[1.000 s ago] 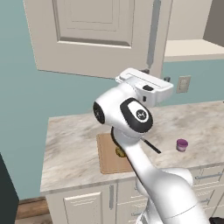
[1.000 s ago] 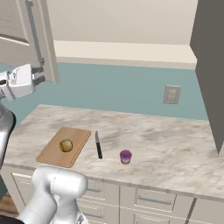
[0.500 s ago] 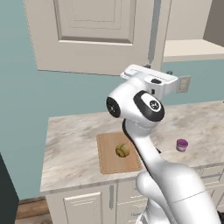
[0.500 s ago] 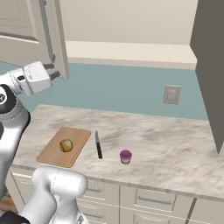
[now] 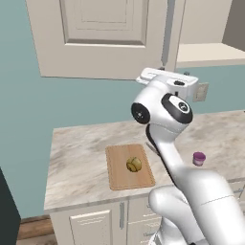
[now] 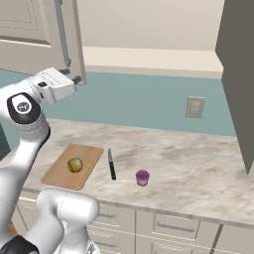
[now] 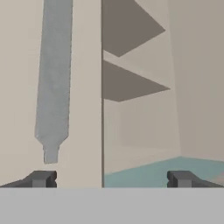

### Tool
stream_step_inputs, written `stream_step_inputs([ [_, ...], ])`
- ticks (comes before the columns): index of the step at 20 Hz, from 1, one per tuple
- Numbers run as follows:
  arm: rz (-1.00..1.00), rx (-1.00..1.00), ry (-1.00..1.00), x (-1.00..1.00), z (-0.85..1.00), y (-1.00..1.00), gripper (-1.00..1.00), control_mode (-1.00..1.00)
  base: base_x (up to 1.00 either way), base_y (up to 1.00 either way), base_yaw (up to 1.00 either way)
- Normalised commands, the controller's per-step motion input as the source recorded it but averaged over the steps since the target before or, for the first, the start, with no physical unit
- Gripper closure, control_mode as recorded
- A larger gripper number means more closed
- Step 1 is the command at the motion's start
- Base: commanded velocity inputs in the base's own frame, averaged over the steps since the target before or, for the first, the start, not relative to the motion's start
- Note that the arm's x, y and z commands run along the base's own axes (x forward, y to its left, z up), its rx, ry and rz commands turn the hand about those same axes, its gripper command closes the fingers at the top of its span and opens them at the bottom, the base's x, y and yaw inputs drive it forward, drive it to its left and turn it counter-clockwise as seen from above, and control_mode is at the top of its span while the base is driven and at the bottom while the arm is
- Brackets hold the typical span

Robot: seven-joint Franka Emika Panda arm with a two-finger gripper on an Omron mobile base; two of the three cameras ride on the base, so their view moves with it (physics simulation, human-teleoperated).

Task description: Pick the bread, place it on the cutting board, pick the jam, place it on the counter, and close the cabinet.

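Two of the three jobs look done: the bread (image 6: 75,164) sits on the cutting board (image 6: 59,173), and the jam (image 6: 142,177) stands on the table (image 6: 198,168) to the right of a dark knife (image 6: 112,163), well apart from the board. Neither has shifted over the last second.

What has changed is the arm and the left cabinet door. A second ago the tool (image 6: 75,79) hung lower and further left, already by the cabinet door; since then it has risen and swung right, and it is still just at the lower edge of the open left cabinet door (image 5: 105,38), close to the foot of its metal bar handle (image 7: 52,87). In the hand view the tool's two tips are spread wide, with nothing between them: the door edge and handle lie ahead of the left tip, the cream cabinet interior (image 7: 140,109) ahead of the right.

So the remaining step, closing the cabinet, is already under way. The tool seems to be pushing the door. The far right door (image 6: 238,74) also stands open and will likely need pushing too.
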Motion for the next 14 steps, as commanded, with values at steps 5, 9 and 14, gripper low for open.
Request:
stream_step_inputs([
  [5, 0.11, 0.00, 0.00, 0.37, 0.00, -0.22, -1.00, -1.00, 0.00, 0.00, 0.00],
  [9, 0.10, 0.00, 0.00, 0.38, 0.00, -0.14, -1.00, -1.00, 0.00, 0.00, 0.00],
  [14, 0.08, 0.00, 0.00, 0.39, 0.00, -0.06, -1.00, -1.00, 0.00, 0.00, 0.00],
])
